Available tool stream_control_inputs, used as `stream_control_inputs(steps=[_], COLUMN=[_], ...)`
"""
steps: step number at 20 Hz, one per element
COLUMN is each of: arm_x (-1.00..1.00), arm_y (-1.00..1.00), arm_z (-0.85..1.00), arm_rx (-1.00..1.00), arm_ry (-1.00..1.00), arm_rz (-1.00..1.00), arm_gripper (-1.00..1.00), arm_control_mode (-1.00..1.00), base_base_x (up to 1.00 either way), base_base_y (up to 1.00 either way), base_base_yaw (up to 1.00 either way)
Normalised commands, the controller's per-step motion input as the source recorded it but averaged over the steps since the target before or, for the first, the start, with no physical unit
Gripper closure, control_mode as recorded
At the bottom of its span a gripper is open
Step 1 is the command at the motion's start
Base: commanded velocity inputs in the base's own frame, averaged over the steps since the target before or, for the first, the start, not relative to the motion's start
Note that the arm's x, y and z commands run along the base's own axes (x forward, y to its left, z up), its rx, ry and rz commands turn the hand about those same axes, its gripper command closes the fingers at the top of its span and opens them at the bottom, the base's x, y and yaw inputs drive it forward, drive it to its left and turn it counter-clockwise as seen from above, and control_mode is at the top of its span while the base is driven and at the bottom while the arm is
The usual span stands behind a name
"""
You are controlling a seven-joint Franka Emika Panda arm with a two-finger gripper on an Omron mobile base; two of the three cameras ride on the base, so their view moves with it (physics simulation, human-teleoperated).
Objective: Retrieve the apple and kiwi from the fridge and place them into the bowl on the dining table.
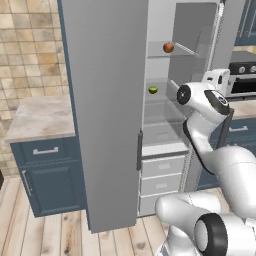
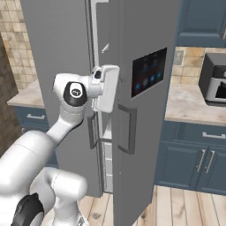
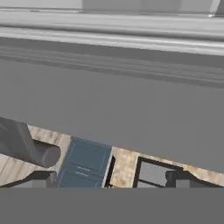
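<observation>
While the fridge [image 1: 107,100] stands with its right door swung open in the left base view, we see its white inside with glass shelves: the apple [image 1: 168,47] sits on an upper shelf and the kiwi [image 1: 153,90] on the shelf below it, both untouched and well apart from the arm. The arm's wrist sits at the right edge of the opening, level with the kiwi's shelf but off to its right, beside the right door's edge. We judge the step in hand to be the reach into the fridge for the first fruit, with nothing carried yet.

From the right base view, the white hand presses close against the edge of the right door, just above its dark bar handle [image 2: 128,128]; the fruits are hidden behind that door.

Looking through the hand view, we see the pincer [image 3: 109,177] with its two dark fingertips standing wide apart and nothing between them. Ahead of it is a plain grey door face seen very close, with a strip of blue cabinet [image 3: 85,164] below.

The next move, as we judge it, calls for swinging the hand away from the door and into the opening, then lining the open fingers up around one fruit without striking a shelf edge.
</observation>
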Motion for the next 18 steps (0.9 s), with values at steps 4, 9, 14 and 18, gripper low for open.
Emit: stream_control_inputs(steps=[4,9,14,18], arm_x=[-0.18,-0.19,-0.03,0.03], arm_y=[-1.00,-0.17,0.82,1.00], arm_z=[0.00,0.03,0.09,0.04], arm_rx=[0.00,0.00,-0.12,-0.16], arm_ry=[0.00,-0.07,-0.17,-0.11], arm_rz=[-0.19,-0.05,0.00,0.00], arm_gripper=[-1.00,-1.00,-1.00,-1.00], arm_control_mode=[-1.00,-1.00,-1.00,-1.00], base_base_x=[0.00,0.00,0.00,0.00], base_base_y=[0.00,0.00,0.00,0.00], base_base_yaw=[0.00,0.00,0.00,0.00])
